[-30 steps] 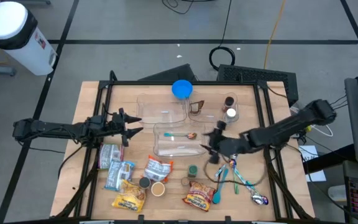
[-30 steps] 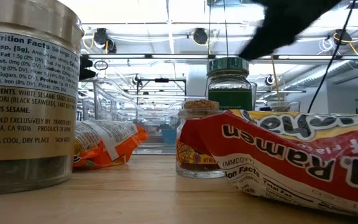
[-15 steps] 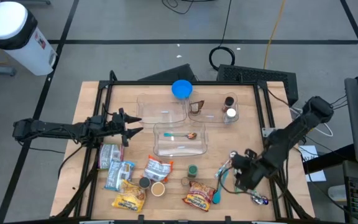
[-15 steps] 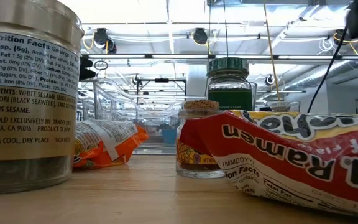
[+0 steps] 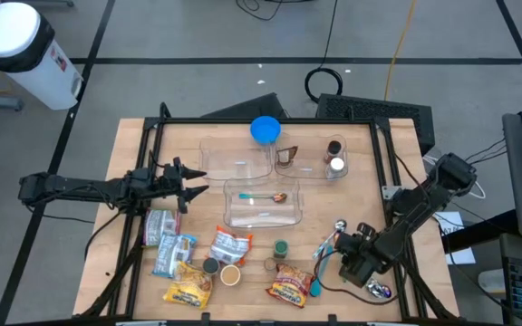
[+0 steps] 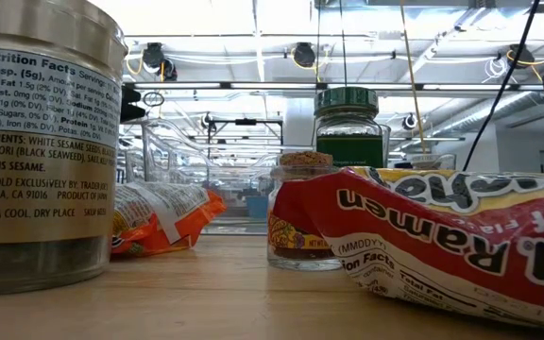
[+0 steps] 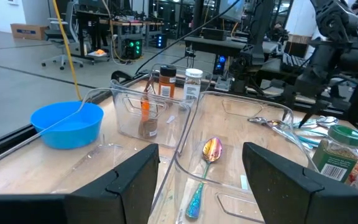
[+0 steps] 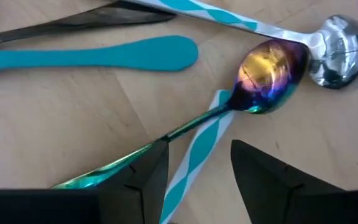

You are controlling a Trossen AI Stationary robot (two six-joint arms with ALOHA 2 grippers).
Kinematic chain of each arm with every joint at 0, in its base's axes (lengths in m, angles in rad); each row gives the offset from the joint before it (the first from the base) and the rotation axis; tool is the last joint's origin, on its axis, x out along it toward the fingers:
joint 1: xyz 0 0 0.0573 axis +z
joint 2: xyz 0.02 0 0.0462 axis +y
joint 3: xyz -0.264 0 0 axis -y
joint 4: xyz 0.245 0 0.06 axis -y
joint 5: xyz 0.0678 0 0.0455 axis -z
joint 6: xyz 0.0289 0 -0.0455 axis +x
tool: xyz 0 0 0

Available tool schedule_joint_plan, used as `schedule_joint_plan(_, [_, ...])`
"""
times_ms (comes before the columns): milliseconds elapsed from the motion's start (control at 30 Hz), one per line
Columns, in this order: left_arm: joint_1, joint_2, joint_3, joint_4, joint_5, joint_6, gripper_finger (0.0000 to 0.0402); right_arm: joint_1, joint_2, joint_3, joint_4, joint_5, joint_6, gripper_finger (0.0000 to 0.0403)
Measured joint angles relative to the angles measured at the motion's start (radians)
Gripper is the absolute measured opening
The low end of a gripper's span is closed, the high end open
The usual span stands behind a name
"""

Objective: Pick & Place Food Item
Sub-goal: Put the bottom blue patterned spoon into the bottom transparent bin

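The left gripper [image 5: 191,184] hangs just left of the clear tray [image 5: 263,214], jaws spread wide and holding nothing. Below that tray the food packets [image 5: 175,256] lie on the table [image 5: 361,149], next to some small jars [image 5: 281,246]. None of the food has been picked up, and none sits in the tray, which holds only one shiny spoon [image 5: 275,196]. Right of the tray and lower down, the right gripper [image 5: 341,263] is over a pile of spoons [image 8: 268,67]. Its jaws stand apart on each side of a rainbow spoon handle, not pinching it yet. So the food job looks barely begun.
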Motion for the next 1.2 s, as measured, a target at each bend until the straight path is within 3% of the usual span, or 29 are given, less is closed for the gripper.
schedule_joint_plan(600, [0.0,0.0,0.0,0.0,0.0,0.0,0.0241,-0.021,-0.005,-0.099,0.074,-0.078,0.051,0.0073])
schedule_joint_plan(833, [0.0,0.0,0.0,0.0,0.0,0.0,0.0241,-0.039,-0.092,-0.106,0.07,-0.097,0.051,0.0028])
schedule_joint_plan(1200, [0.0,0.0,0.0,0.0,0.0,0.0,0.0241,-0.039,-0.299,-0.104,0.123,0.139,-0.051,0.0033])
